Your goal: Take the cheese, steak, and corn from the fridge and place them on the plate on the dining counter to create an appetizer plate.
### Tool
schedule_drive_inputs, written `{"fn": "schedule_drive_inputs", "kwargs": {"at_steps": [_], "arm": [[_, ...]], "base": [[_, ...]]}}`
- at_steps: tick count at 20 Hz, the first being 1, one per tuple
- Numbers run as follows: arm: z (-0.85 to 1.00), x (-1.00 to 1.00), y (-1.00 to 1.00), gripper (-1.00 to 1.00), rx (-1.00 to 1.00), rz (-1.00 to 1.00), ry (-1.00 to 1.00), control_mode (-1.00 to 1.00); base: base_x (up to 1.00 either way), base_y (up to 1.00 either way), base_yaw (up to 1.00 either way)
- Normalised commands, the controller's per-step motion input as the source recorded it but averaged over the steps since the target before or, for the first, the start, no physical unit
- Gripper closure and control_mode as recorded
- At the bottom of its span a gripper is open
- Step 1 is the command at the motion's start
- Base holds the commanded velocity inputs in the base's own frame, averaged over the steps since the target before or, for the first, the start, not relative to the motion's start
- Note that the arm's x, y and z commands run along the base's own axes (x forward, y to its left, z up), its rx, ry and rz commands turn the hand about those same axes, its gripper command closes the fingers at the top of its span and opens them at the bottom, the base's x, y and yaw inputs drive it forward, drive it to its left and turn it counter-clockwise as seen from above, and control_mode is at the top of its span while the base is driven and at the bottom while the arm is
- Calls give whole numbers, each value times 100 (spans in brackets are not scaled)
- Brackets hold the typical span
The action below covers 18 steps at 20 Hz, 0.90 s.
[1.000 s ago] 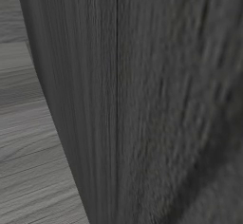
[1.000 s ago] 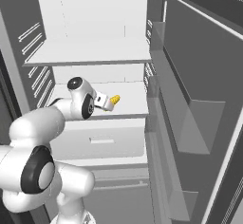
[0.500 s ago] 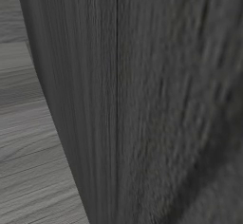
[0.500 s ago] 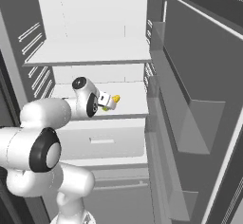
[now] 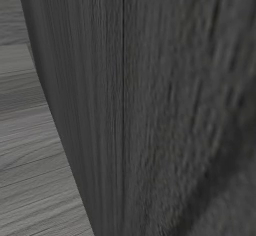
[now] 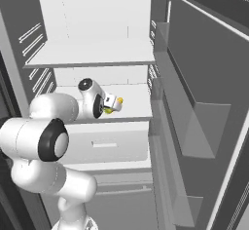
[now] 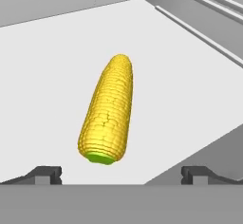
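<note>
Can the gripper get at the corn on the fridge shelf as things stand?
Probably yes: the gripper is open, the corn lies just ahead between its fingertips on the bare white shelf, nothing blocking it.

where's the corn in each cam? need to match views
Left base view: not in it, dark wood-grain panel blocks the fridge.
Right base view: corn on the fridge's middle shelf, just past the hand.
Hand view: corn centre frame, green end nearest the open gripper.
Shared landmark: that white shelf.
</note>
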Motion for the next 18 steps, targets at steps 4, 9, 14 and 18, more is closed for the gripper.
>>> {"fn": "schedule_drive_inputs", "kwargs": {"at_steps": [4,9,14,18], "arm": [[-13,24,-3,-100,0,0,0,-100],[-14,23,-3,-100,0,0,0,-100],[-19,19,-2,-100,0,0,0,-100],[-25,17,0,-100,0,0,0,-100]], "base": [[0,0,0],[0,0,0],[0,0,0],[0,0,0]]}}
